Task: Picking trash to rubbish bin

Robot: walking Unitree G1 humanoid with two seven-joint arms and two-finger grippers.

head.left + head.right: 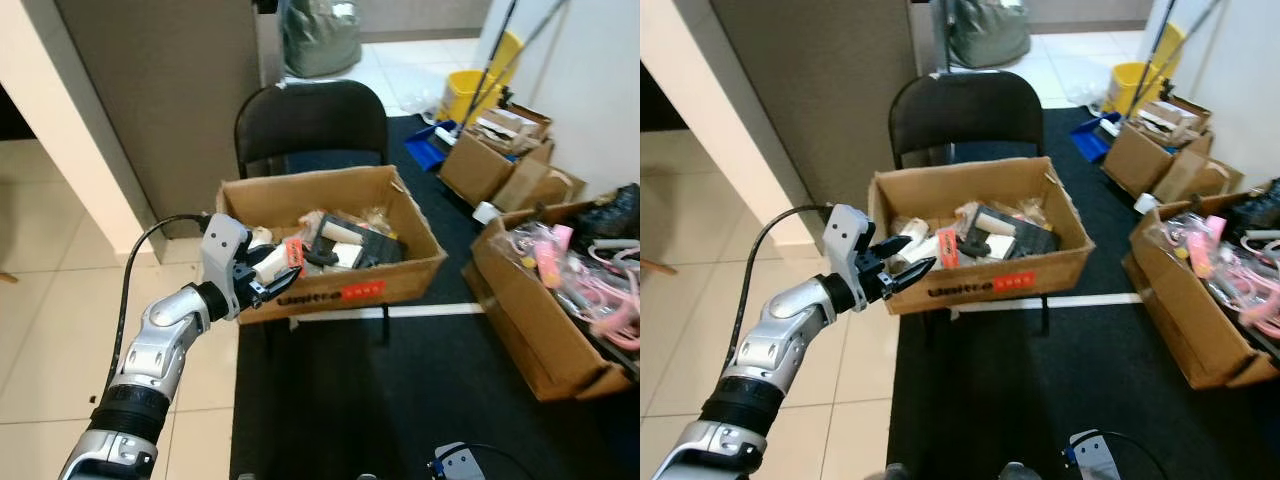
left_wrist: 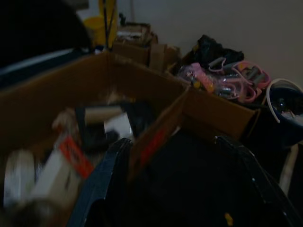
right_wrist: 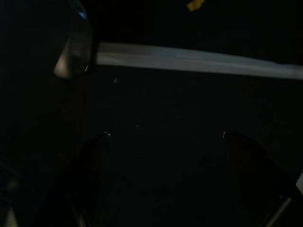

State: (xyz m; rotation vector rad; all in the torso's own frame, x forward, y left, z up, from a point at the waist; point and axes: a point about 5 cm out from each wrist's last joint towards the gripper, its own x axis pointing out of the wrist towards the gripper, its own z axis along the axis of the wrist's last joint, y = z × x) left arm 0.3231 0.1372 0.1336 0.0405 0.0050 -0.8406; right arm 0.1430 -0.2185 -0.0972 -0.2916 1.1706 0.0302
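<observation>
Beige tiled floor [image 1: 40, 330] on the left, black mat [image 1: 400, 380] on the right. Upon a black chair [image 1: 310, 120], an open brown cardboard box [image 1: 400, 275] serving as the rubbish bin, heaped with trash: white tubes, a black packet [image 1: 365, 245], a red-labelled piece [image 1: 294, 251]. At its near left corner, the left gripper [image 1: 283, 280], black fingers [image 1: 912, 270] parted and holding nothing, one either side of the box's front wall. Further right, another brown carton [image 1: 530, 330] full of pink hangers. Right gripper [image 3: 165, 156] low over the dark mat, fingers spread wide, empty.
</observation>
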